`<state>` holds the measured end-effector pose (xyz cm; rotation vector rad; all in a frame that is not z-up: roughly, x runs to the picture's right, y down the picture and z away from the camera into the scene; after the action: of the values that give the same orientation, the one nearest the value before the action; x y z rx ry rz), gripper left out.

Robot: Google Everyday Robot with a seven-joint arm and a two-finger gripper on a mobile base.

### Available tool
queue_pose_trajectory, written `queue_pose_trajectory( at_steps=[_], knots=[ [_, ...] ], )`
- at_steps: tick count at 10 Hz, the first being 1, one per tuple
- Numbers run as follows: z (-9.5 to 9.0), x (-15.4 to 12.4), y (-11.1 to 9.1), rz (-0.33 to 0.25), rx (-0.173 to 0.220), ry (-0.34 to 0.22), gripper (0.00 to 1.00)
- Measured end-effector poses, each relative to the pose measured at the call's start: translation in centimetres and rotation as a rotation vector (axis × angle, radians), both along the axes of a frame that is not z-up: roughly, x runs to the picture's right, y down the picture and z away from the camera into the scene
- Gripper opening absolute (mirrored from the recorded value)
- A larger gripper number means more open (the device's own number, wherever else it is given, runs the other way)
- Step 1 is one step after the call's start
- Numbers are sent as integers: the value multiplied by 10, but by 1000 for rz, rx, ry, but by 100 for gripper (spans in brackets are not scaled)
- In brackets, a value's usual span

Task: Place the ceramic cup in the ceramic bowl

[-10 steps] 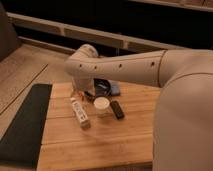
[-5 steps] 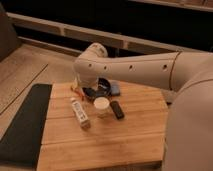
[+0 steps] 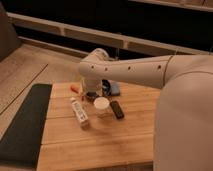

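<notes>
Pincer: my pincer (image 3: 103, 86) hangs under the wrist end of the arm (image 3: 131, 72), over the far part of the tabletop (image 3: 100, 150). I cannot tell whether it is open or closed. I judge it is carrying nothing.
Cup: the ceramic cup (image 3: 101, 105) stands upright on the tabletop, free, on the near side of the pincer.
Bowl: the ceramic bowl (image 3: 91, 95) is dark and low. It sits just behind and to the left of the cup, close under the wrist.
Neighbours: a black bar (image 3: 117, 109) lies just right of the cup. A white box (image 3: 80, 112) lies near on its left. A blue object (image 3: 114, 88) sits behind, beside the pincer.
Risk, descent: the cup is hemmed in on both sides, so a slightly offset drop could catch the bar or the box and shove the cup over.
Risk, grip: the cup looks about as wide as the pincer, so an off-centre close may pinch the rim and tip it.
Risk, transfer: the bowl is so near that a low carry could knock its edge and slide it.
Hidden: the arm covers the back of the bowl. I cannot see inside the bowl, nor how the pincer is turned.
Cut off: the robot's body fills the right side and hides that part of the tabletop.
</notes>
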<state>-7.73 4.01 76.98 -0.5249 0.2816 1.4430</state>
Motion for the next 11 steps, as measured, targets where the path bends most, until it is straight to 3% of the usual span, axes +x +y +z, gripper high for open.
queue_pose_trajectory(
  at_steps=[4, 11],
  knots=[
    [24, 2, 20, -32, -113, 35, 65],
    [29, 0, 26, -49, -135, 40, 65]
  ],
)
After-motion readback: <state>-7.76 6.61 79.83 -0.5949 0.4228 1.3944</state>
